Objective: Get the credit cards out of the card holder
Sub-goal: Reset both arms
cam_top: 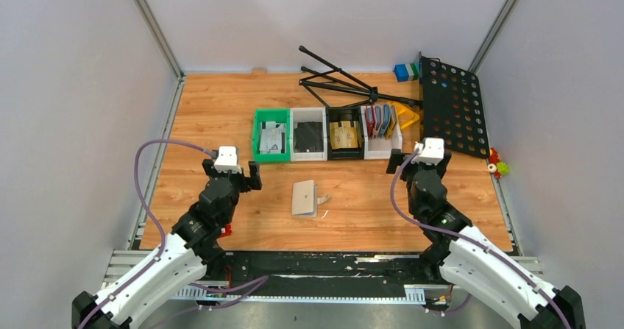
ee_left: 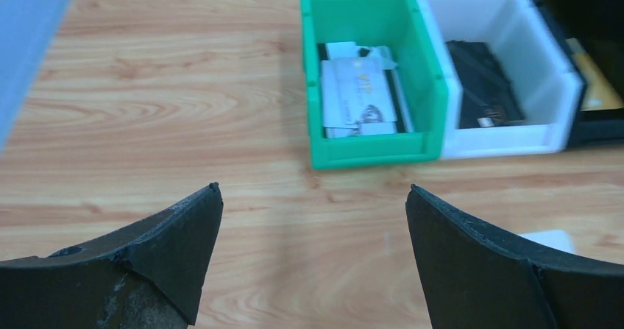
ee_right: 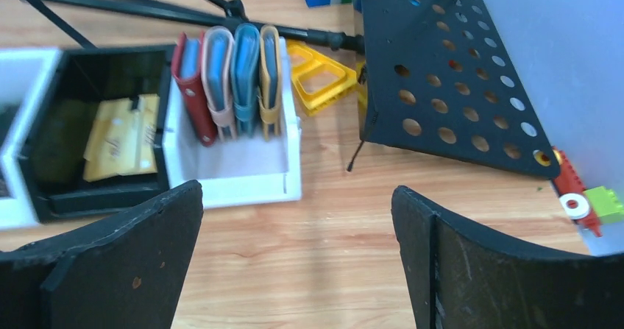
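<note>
The card holder (cam_top: 304,197) is a flat, pale beige wallet. It lies closed on the wooden table between the two arms, with its small tab (cam_top: 322,198) sticking out to the right. One pale corner of it shows in the left wrist view (ee_left: 548,238). The credit cards are hidden; none shows outside the holder. My left gripper (cam_top: 232,173) is open and empty, left of the holder and apart from it; the left wrist view shows its jaws wide over bare wood (ee_left: 313,196). My right gripper (cam_top: 419,163) is open and empty to the holder's right (ee_right: 298,196).
A row of bins stands behind the holder: a green bin (cam_top: 261,115) with white cards, a white bin (cam_top: 307,112) with dark cards, a black bin (cam_top: 344,111) with yellow cards, and a white bin (cam_top: 383,151) with upright wallets. A black perforated plate (cam_top: 452,108) and stand legs (cam_top: 338,79) lie at the back right.
</note>
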Tool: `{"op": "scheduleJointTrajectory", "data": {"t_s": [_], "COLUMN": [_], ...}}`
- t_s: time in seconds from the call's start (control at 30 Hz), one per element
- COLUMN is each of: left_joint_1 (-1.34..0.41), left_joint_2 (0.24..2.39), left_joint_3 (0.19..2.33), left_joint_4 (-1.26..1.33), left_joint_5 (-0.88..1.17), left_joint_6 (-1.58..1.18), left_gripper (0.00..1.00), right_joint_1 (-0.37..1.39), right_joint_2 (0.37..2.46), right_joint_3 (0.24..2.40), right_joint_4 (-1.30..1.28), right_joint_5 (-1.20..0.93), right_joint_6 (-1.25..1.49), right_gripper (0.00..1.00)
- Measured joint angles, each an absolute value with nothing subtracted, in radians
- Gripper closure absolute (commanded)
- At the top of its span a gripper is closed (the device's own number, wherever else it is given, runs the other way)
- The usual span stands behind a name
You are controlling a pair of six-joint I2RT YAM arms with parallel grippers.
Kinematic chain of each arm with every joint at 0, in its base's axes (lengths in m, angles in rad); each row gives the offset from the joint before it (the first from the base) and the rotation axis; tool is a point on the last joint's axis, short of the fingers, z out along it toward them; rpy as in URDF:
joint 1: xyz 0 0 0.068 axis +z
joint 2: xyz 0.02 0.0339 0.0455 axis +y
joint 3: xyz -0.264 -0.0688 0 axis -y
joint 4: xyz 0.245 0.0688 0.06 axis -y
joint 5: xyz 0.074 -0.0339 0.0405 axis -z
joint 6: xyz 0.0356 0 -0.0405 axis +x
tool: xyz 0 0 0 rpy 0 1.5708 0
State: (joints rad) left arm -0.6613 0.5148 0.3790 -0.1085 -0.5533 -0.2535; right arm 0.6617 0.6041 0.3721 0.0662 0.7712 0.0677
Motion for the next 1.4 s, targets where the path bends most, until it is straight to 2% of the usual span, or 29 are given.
{"op": "scheduleJointTrajectory", "data": {"t_s": [0.1,0.17,0.3,0.37,0.53,0.73,0.83,0.97,1.13,1.23,1.27,1.3,1.4], "left_joint_1": [-0.65,-0.617,-0.474,-0.389,-0.189,-0.097,-0.063,-0.052,-0.052,-0.052,-0.052,-0.052,-0.052], "left_joint_2": [0.516,0.542,0.638,0.7,0.901,1.043,1.134,1.326,1.361,1.362,1.362,1.362,1.362], "left_joint_3": [0.264,0.215,0.17,0.143,0.111,0.11,0.111,0.11,0.129,0.166,0.174,0.179,0.18], "left_joint_4": [0.043,0.111,0.262,0.356,0.536,0.728,0.837,1.016,1.036,1.032,1.033,1.033,1.029], "left_joint_5": [-0.624,-0.655,-0.647,-0.61,-0.474,-0.354,-0.31,-0.241,-0.185,-0.154,-0.147,-0.142,-0.131], "left_joint_6": [-0.144,-0.081,-0.005,0.009,0.002,-0.002,-0.006,-0.005,-0.005,0.002,0.003,0.004,0.007], "left_gripper": [0.0,0.0,0.0,0.0,0.01,0.02,0.06,0.07,0.09,0.08,0.07,0.01,0.0], "right_joint_1": [0.574,0.446,0.188,0.131,0.119,0.096,0.091,0.088,0.077,0.059,0.052,0.047,0.043], "right_joint_2": [0.677,0.695,0.744,0.779,0.897,1.112,1.181,1.261,1.388,1.404,1.403,1.403,1.403], "right_joint_3": [0.366,0.348,0.323,0.296,0.199,0.172,0.203,0.223,0.205,0.208,0.213,0.22,0.231], "right_joint_4": [0.11,0.13,0.19,0.247,0.422,0.633,0.646,0.762,0.913,0.908,0.908,0.907,0.908], "right_joint_5": [0.692,0.599,0.394,0.323,0.233,0.227,0.209,0.202,0.178,0.154,0.151,0.147,0.143], "right_joint_6": [-0.004,-0.015,-0.013,-0.014,-0.036,-0.046,-0.064,-0.089,-0.114,-0.114,-0.114,-0.114,-0.113], "right_gripper": [0.0,0.0,0.0,0.0,0.0,0.01,0.02,0.04,0.04,0.09,0.02,0.0,0.0]}}
